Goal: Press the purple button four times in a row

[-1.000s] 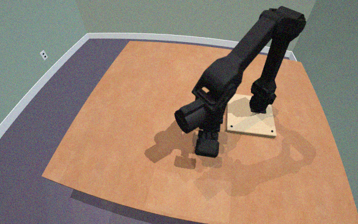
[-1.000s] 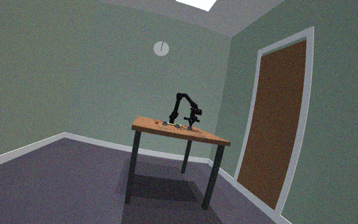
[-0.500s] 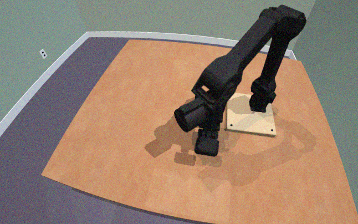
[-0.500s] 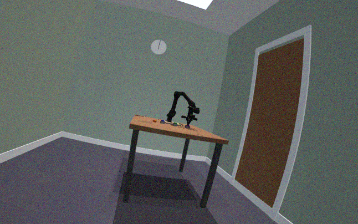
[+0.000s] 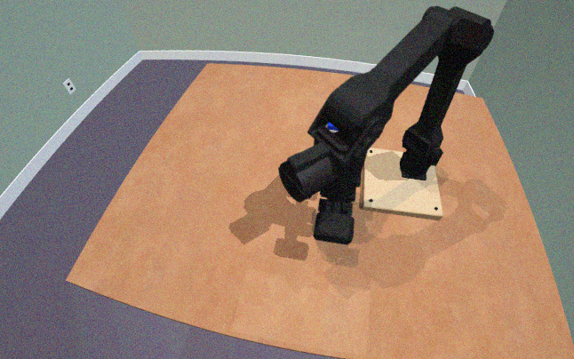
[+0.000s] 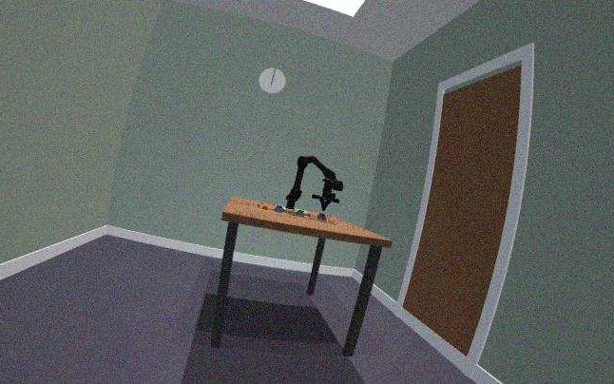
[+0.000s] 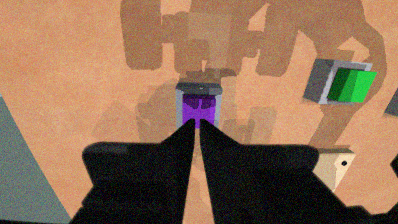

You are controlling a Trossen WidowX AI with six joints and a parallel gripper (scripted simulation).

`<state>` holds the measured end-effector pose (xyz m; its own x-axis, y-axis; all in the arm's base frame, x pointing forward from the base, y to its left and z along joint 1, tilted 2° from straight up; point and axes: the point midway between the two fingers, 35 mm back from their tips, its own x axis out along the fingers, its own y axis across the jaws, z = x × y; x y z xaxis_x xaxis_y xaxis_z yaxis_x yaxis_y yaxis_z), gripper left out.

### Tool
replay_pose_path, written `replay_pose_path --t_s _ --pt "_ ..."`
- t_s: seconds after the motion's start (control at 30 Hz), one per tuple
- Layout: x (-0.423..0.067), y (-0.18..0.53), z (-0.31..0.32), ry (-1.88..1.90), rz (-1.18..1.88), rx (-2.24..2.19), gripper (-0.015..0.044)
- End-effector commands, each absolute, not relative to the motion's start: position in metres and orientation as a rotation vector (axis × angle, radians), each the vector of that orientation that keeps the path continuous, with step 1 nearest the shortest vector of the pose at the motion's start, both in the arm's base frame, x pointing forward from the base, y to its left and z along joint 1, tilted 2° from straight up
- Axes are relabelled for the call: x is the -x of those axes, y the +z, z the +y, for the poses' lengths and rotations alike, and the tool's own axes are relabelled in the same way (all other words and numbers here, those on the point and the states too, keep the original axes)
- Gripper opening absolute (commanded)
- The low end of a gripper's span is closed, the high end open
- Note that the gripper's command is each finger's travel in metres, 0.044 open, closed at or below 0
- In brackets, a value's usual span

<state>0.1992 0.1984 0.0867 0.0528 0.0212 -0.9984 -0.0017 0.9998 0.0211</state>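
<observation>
The end effector [image 7: 196,125], fingers together and holding nothing, is hanging over the purple button [image 7: 198,107] on the counter [image 7: 65,75]. Drifting sideways would risk a glancing, incomplete press; the green button [image 7: 352,85] is sitting well apart.

Green walls [image 6: 180,143] with white skirting, a purple-grey floor [image 6: 85,310], a brown door [image 6: 467,210], a round wall clock [image 6: 271,80], a wooden table [image 6: 347,230] on dark legs
</observation>
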Motion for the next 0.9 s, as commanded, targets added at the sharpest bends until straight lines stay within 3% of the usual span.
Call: replay_pose_path --t_s 0.0,0.87 --pt "-0.199 0.079 0.197 0.012 1.519 -0.009 0.002" --pt "-0.2 0.057 0.197 0.012 1.52 -0.009 0.002"
